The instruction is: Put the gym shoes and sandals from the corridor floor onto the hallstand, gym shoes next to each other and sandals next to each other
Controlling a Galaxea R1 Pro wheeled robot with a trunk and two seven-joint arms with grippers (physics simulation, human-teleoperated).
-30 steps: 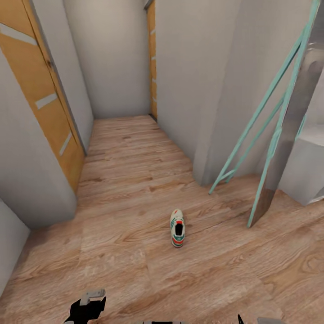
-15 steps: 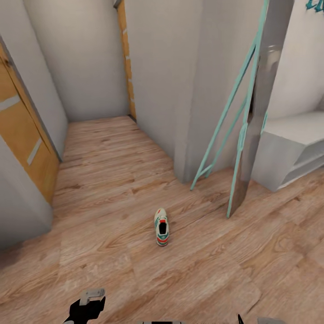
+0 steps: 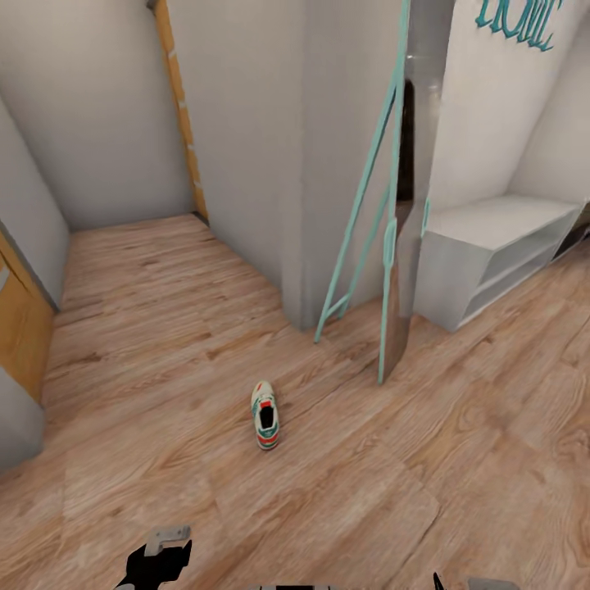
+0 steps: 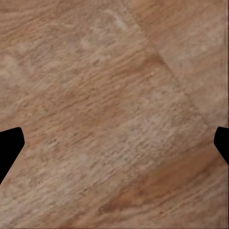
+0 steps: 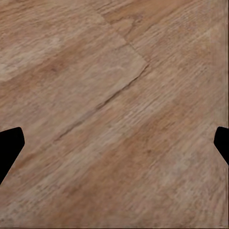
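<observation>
One gym shoe, white with green stripes and a red-orange heel, lies alone on the corridor floor near the middle of the head view. The pale grey-white hallstand stands at the right, its bench top and two open shelves bare. My left gripper sits at the bottom edge, well short of the shoe. In the left wrist view my left gripper is open over bare planks. In the right wrist view my right gripper is open too, with only wood grain between its fingertips. The sandals are out of view.
A teal-framed mirror leans against the wall corner between the shoe and the hallstand. A grey wall block juts out behind the shoe. An orange door is at the left edge.
The whole head view has swung to the right: the shoe, mirror and walls slid left in the picture and the hallstand came more fully into sight. Both grippers stay as they were.
</observation>
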